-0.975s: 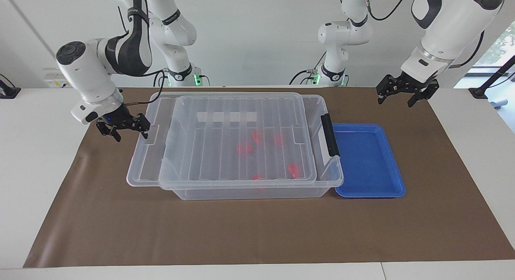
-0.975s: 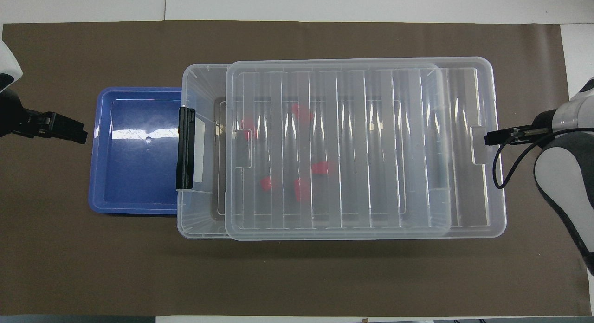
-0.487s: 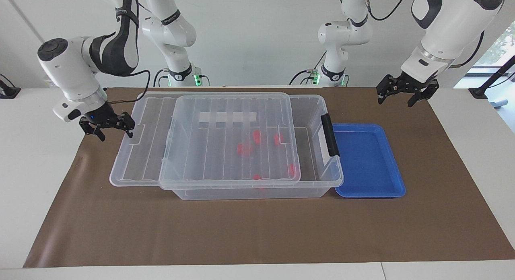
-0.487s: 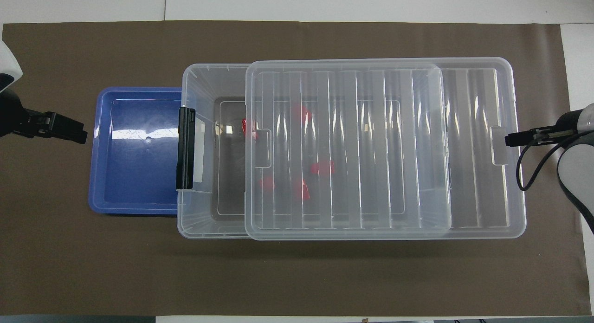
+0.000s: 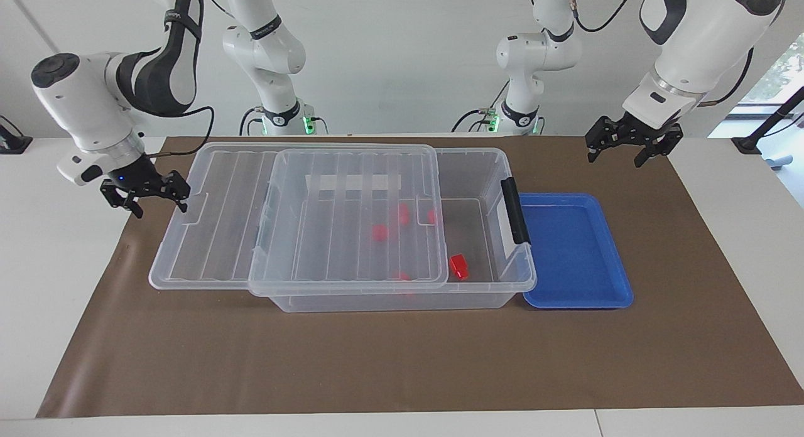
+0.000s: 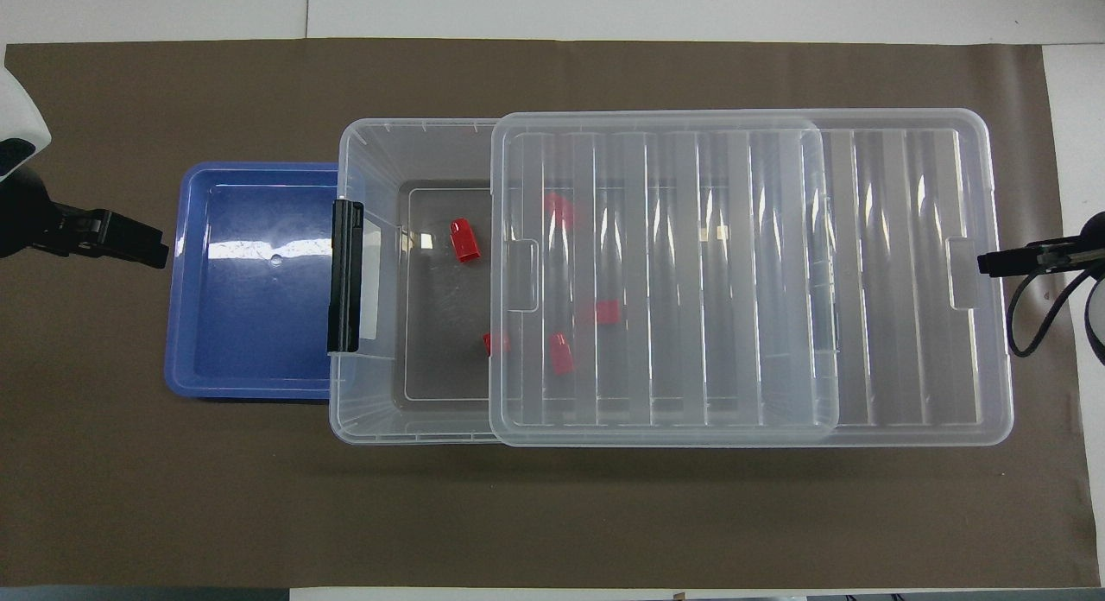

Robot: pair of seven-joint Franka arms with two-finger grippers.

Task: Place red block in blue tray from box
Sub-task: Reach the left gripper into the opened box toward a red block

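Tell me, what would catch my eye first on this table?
Probably the big clear box mid-table, its lid slid partway off toward the right arm's end, where the right pincer sits open at the lid's edge. One red block lies uncovered inside, near the blue tray beside the box.

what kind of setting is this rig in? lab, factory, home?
Most likely a robotics lab. Two white arms stand at a white table with a brown mat over it, and their cables run along a bare white wall. The props look staged: a clear box of red blocks beside an empty blue tray.
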